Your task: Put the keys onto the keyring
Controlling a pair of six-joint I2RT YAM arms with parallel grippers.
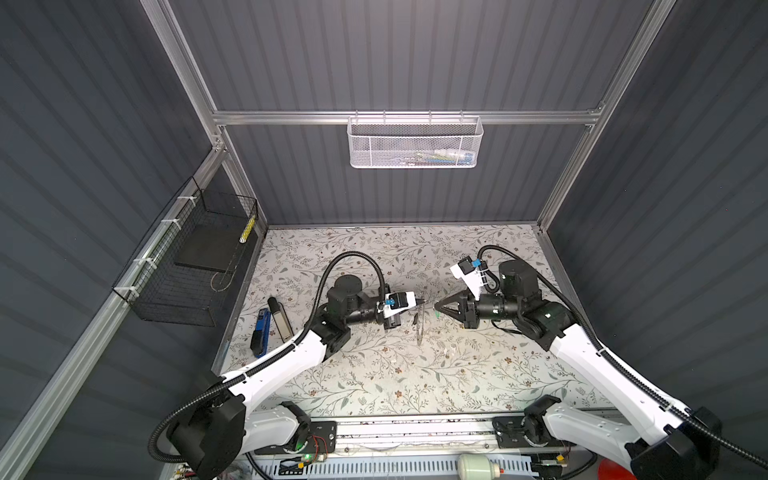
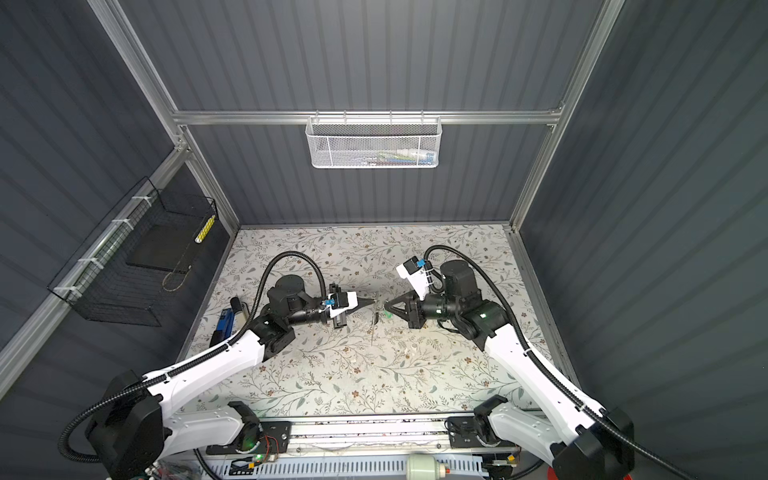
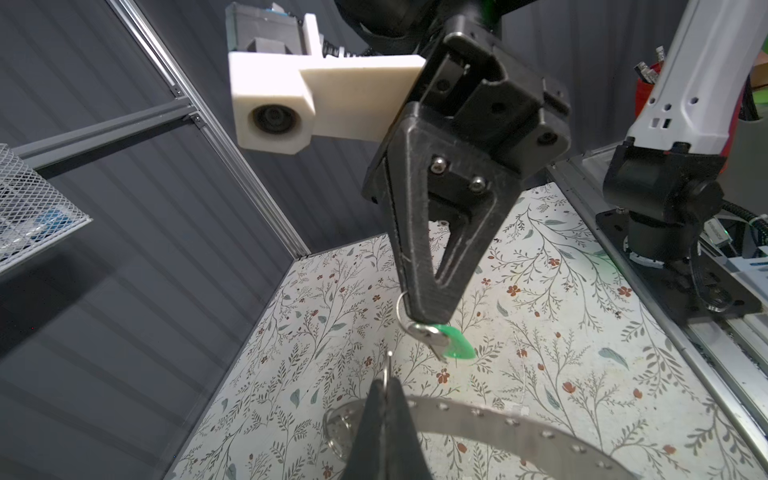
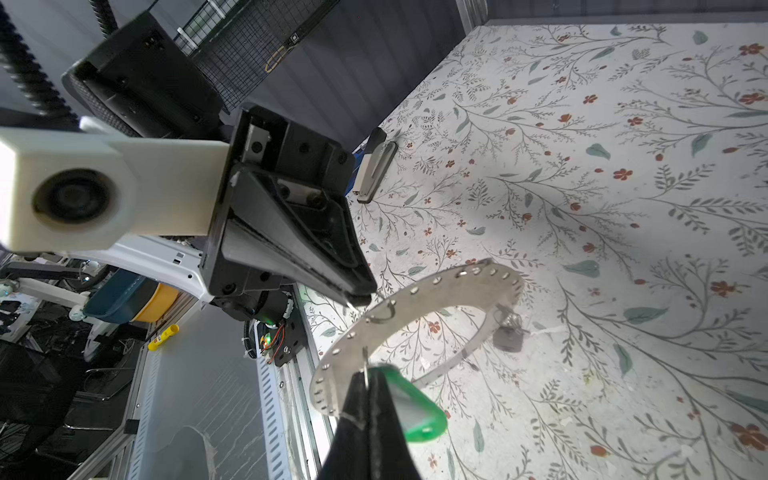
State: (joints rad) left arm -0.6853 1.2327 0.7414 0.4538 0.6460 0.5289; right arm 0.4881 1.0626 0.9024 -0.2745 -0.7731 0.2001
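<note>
The keyring [image 4: 419, 286], a grey metal ring-shaped plate with rim holes, hangs tilted above the table; in both top views it shows edge-on [image 1: 419, 330] [image 2: 372, 330]. My left gripper [image 3: 387, 380] [image 1: 422, 300] is shut on a thin wire loop [image 4: 384, 313] at the plate's rim. My right gripper [image 4: 368, 374] [image 1: 435, 306] is shut on a small wire ring carrying the green key tag [image 4: 419, 419] [image 3: 455, 345], right next to the plate's rim. The two gripper tips nearly meet. A black key head [image 4: 508, 337] dangles from the plate's far side.
A blue box [image 1: 261, 332] and a grey-black case [image 1: 281, 318] lie by the table's left edge. A black wire basket [image 1: 187, 270] hangs on the left wall, a white mesh basket [image 1: 415, 141] on the back wall. The arms' base rail [image 1: 415, 432] runs along the front.
</note>
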